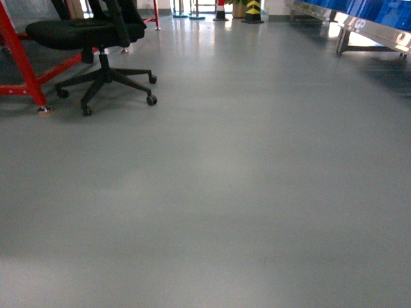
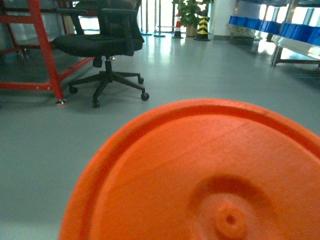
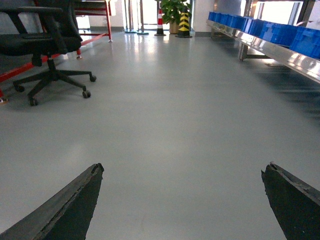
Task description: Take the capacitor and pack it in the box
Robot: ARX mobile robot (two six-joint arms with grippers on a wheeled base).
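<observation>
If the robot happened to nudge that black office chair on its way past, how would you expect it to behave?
The office chair would probably roll rather than resist: it stands on a star base with castors on a smooth, glossy floor. It might also swivel on its single centre column. Tipping seems unlikely, since the base legs spread wide.

A smooth grey floor (image 1: 244,192) fills the head view, glossy enough to carry pale reflections towards the far end. On it at the upper left stands a black office chair (image 1: 96,38) on a five-star base with castors, just beside the foot of a red metal frame (image 1: 22,64). Far back stand a red-and-white traffic cone (image 1: 221,10) and a yellow-and-black striped post (image 1: 253,11), with a potted plant (image 3: 172,10) beside them. Along the right side a metal rack (image 3: 270,47) rests its legs on the floor and carries blue bins (image 3: 280,30)
</observation>
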